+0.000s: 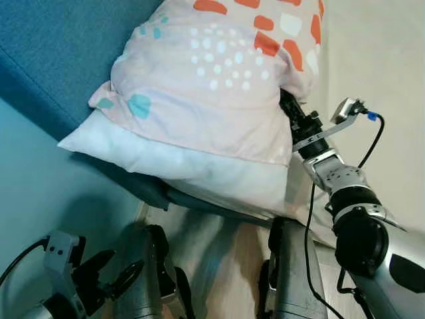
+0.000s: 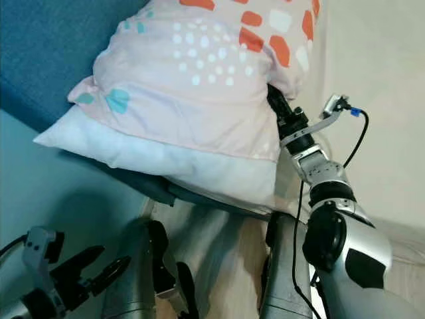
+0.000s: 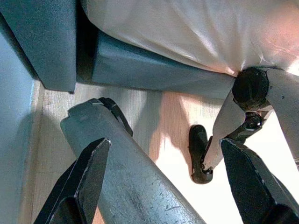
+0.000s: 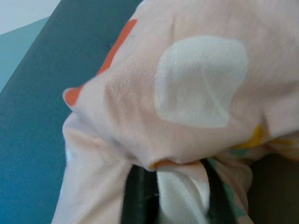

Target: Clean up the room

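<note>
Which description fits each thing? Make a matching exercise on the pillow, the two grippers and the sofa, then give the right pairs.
Things:
1. pillow
2. left gripper
3. right gripper
4. sofa

Descriptions:
a. dark teal, behind the pillow
b. low by the robot's leg, fingers apart, holding nothing
c. pink with orange, white and teal spots
d. fingers pinching pillow fabric

Pairs: 1-c, 2-b, 3-d, 4-a

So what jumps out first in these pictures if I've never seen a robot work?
A big pink pillow with orange and teal spots, held up in front of a blue sofa. The right tool is shut on a fold at its edge, fabric bunched between the black fingers. The left tool hangs open low by the robot's legs.
</note>
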Controlling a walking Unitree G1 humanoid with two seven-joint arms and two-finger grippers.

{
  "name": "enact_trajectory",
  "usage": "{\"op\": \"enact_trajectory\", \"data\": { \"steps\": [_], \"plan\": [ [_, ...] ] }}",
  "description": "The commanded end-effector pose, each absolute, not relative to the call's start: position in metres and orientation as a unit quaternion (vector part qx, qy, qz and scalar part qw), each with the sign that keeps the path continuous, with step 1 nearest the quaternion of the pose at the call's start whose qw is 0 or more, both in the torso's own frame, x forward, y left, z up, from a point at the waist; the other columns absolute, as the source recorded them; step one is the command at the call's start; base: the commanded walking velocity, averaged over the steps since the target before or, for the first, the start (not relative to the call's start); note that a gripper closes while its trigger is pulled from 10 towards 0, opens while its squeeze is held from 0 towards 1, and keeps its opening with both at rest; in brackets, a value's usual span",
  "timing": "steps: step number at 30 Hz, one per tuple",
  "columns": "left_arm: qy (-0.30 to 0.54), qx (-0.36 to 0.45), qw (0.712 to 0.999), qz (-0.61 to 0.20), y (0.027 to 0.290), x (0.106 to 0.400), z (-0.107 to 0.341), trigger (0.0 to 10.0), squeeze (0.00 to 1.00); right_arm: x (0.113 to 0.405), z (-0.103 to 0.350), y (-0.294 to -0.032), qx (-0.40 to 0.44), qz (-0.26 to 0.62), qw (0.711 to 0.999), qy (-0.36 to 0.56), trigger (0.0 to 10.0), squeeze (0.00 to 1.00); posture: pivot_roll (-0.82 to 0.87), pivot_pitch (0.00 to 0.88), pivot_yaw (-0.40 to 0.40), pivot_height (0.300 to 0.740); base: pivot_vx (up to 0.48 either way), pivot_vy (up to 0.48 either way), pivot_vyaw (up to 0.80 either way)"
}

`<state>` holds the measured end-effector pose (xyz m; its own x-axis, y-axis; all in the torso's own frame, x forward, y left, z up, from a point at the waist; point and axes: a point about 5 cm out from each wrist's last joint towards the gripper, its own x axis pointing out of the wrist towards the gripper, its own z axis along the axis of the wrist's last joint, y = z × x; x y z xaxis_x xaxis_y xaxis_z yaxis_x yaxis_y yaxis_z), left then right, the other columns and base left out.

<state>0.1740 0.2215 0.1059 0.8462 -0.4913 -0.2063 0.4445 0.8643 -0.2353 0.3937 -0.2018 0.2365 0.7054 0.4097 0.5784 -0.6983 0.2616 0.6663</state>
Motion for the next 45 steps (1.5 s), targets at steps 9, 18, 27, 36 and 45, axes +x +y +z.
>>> {"op": "enact_trajectory", "data": {
  "steps": [9, 18, 27, 36, 45],
  "plan": [
    [0.143, -0.087, 0.959, -0.23, 0.227, 0.175, 0.101, 10.0, 0.0, 0.394, 0.252, -0.216, 0.483, 0.34, 0.785, -0.189, 0.0, 0.0, 0.16, 0.476, 0.086, 0.511, 0.0, 0.0, 0.0],
    [0.131, -0.09, 0.961, -0.228, 0.222, 0.183, 0.099, 10.0, 0.0, 0.397, 0.299, -0.244, 0.372, 0.255, 0.858, -0.246, 0.0, 0.0, 0.14, 0.449, 0.069, 0.511, 0.0, 0.0, 0.0],
    [0.118, -0.096, 0.96, -0.234, 0.216, 0.195, 0.097, 10.0, 0.0, 0.404, 0.31, -0.231, 0.148, 0.144, 0.956, -0.207, 0.0, 0.0, 0.12, 0.416, 0.057, 0.511, 0.0, 0.0, 0.0],
    [0.111, -0.092, 0.962, -0.23, 0.219, 0.196, 0.1, 10.0, 0.0, 0.411, 0.223, -0.166, 0.037, 0.045, 0.994, -0.09, 0.0, 0.0, 0.14, 0.412, 0.058, 0.511, 0.0, 0.0, 0.0],
    [0.108, -0.092, 0.962, -0.232, 0.215, 0.196, 0.099, 10.0, 0.0, 0.398, 0.203, -0.122, -0.064, -0.043, 0.992, -0.102, 0.0, 0.0, 0.14, 0.414, 0.055, 0.511, 0.0, 0.0, 0.0]
  ]
}}
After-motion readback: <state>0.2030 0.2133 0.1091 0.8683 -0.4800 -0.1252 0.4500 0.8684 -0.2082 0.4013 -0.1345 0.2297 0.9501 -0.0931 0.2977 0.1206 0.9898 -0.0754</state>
